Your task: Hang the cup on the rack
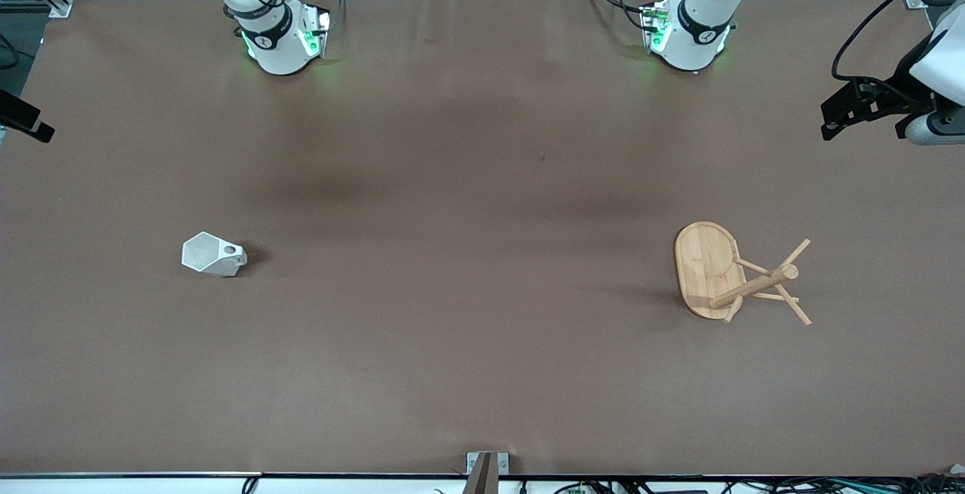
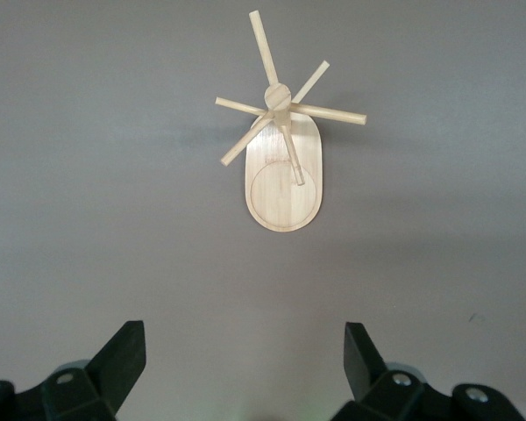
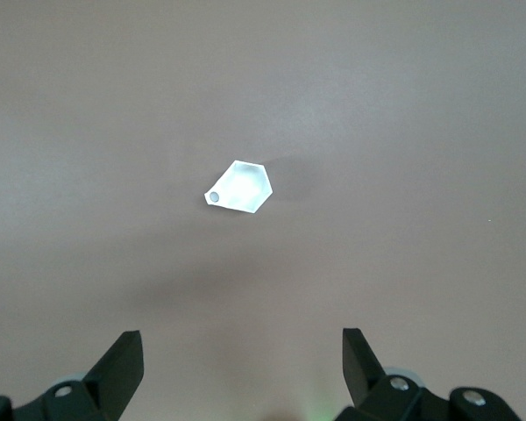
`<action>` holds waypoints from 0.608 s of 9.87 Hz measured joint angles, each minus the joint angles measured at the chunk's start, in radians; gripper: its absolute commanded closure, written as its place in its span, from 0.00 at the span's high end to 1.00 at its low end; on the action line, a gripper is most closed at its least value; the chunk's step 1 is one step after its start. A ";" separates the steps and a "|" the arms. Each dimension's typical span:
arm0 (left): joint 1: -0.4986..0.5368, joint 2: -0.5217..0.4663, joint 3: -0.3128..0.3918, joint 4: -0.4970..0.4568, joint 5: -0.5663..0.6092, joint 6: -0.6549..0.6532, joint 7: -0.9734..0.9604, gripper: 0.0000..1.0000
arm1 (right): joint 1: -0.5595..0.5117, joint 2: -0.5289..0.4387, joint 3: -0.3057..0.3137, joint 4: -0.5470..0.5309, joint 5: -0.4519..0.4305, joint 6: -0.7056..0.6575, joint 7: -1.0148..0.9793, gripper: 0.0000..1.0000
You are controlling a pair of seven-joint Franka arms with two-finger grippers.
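Observation:
The white faceted cup (image 1: 213,254) sits on the brown table toward the right arm's end, its blocky handle with the round hole (image 1: 231,252) pointing toward the table's middle. It also shows in the right wrist view (image 3: 239,187). The bamboo rack (image 1: 735,275) stands on its oval base toward the left arm's end, post and thin pegs up; it also shows in the left wrist view (image 2: 282,149). My left gripper (image 2: 245,338) is open and empty, high over the table, apart from the rack. My right gripper (image 3: 243,344) is open and empty, high over the table, apart from the cup.
The brown table (image 1: 482,328) stretches wide between cup and rack. Both arm bases (image 1: 279,34) (image 1: 690,30) stand along the edge farthest from the front camera. A small metal bracket (image 1: 486,471) sits at the edge nearest it.

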 measured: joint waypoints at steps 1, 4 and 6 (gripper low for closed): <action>0.000 0.000 0.000 0.000 0.000 0.000 0.000 1.00 | 0.000 0.000 0.000 0.000 0.000 0.000 0.000 1.00; 0.004 0.000 0.003 0.000 0.000 -0.001 0.000 1.00 | 0.000 0.000 0.000 0.000 0.000 0.000 0.000 1.00; 0.004 0.000 0.006 0.008 0.000 -0.001 0.000 1.00 | 0.000 0.000 0.000 -0.001 0.000 -0.021 0.000 1.00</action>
